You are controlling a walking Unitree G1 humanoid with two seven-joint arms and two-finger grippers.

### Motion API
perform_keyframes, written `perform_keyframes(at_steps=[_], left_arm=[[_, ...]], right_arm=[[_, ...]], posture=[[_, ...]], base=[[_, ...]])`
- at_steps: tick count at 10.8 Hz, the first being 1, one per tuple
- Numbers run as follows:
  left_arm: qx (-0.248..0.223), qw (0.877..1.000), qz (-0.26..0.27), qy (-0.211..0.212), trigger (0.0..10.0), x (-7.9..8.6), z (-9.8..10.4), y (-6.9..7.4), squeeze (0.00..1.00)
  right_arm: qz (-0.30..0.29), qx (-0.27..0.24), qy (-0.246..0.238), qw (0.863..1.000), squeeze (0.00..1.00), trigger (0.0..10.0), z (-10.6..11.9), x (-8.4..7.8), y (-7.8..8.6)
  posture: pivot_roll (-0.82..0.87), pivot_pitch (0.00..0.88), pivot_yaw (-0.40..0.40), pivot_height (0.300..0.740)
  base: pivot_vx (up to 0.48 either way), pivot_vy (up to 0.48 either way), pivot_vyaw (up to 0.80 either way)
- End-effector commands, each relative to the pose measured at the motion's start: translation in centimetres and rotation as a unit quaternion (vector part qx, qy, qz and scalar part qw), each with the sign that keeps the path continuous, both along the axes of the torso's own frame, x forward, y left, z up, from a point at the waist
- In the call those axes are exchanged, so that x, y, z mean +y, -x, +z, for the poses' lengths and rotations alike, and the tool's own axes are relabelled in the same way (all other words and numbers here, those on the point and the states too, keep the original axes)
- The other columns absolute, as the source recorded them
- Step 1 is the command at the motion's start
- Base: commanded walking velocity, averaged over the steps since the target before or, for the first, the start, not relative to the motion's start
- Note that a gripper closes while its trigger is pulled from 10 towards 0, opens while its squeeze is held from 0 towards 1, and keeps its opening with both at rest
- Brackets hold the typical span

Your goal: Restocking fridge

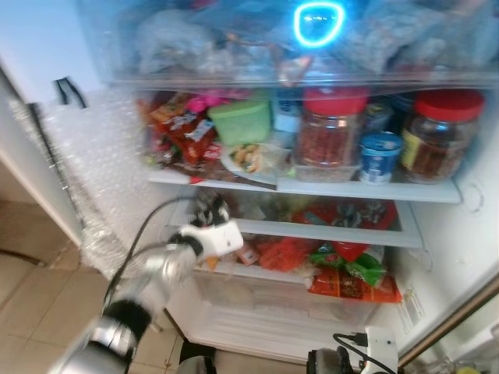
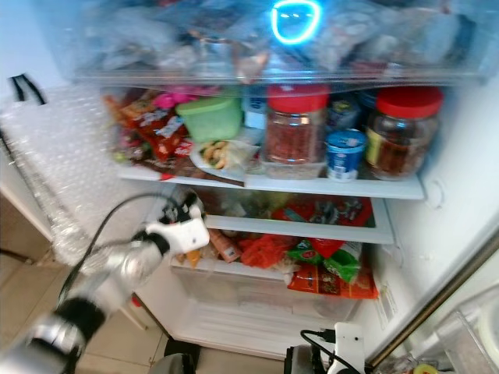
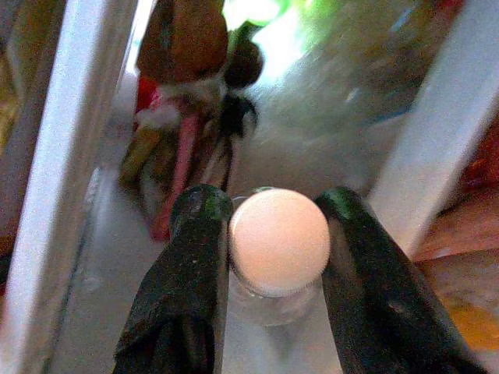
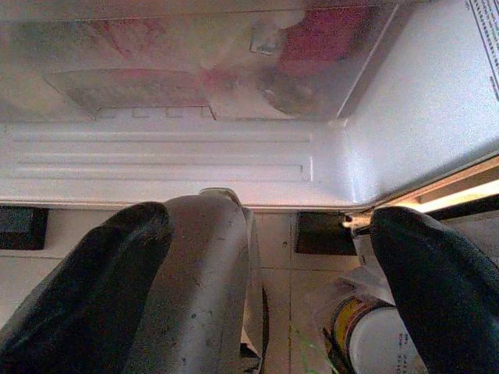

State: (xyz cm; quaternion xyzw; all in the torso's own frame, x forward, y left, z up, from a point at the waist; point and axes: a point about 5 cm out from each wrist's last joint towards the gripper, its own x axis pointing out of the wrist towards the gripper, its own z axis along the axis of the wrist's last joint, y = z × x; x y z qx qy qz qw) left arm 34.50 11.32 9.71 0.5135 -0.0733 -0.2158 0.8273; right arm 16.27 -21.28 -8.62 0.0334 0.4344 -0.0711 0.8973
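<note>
a small bottle with a pale round cap [image 3: 279,241] sits clamped between the two black fingers [image 3: 191,265] of the left pincer [image 3: 273,234], one finger on each side of its neck. the left pincer [image 1: 212,212] reaches into the open fridge at the left end of the middle shelf [image 1: 327,231], so the bottle is just inside that shelf's opening, with blurred packets behind it. the silver left arm [image 1: 148,276] stretches up from the lower left with a black cable looping along it.

on the shelf above stand a green tub [image 1: 240,121], a plate of food [image 1: 251,158], two jars with red lids [image 1: 331,128] [image 1: 442,136] and a small blue-topped cup [image 1: 380,156]. red and green packets [image 1: 343,265] lie on the lower shelves, above a clear drawer [image 1: 265,300]. a sheet of bubble wrap [image 1: 97,171] hangs left of the fridge.

the right pincer [image 4: 269,273] hangs low before the foot of the fridge, its fingers spread wide apart and holding nothing, above a tiled floor [image 4: 281,241] with a grey object [image 4: 203,296] between the fingers and a tin [image 4: 378,339] beside one of them.
</note>
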Motion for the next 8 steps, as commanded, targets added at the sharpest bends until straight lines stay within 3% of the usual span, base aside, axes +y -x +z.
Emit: perform_keyframes(at_steps=[1,3,5,6,8], left_arm=[[-0.014,1.0,0.013,-0.02,10.0,0.3,0.2,-0.6,0.0],[-0.032,0.997,-0.008,-0.07,10.0,-1.1,0.7,-1.6,0.0],[-0.021,0.995,0.015,-0.101,10.0,-1.3,0.3,-2.2,0.0],[-0.018,0.995,0.038,-0.094,10.0,-1.4,0.6,-2.5,0.0],[0.002,0.996,0.081,-0.032,10.0,-1.6,0.9,-2.9,0.0]], right_arm=[[-0.001,0.066,-0.009,0.998,0.0,10.0,-1.4,0.4,3.2],[-0.002,0.065,-0.01,0.998,0.0,10.0,-1.5,0.5,3.3],[-0.006,0.065,-0.009,0.998,0.0,10.0,-1.5,0.5,3.4],[-0.007,0.067,-0.009,0.998,0.0,10.0,-1.5,0.5,3.5],[-0.007,0.069,-0.01,0.998,0.0,10.0,-1.6,0.5,3.5]], posture=[[-0.16,0.007,0.097,0.62],[-0.18,0.014,0.103,0.62],[-0.18,0.022,0.11,0.62],[-0.19,0.028,0.107,0.62],[-0.19,0.029,0.107,0.62]], base=[[0.0,0.0,0.0],[0.0,0.0,0.0],[0.0,0.0,0.0],[0.0,0.0,0.0],[0.0,0.0,0.0]])
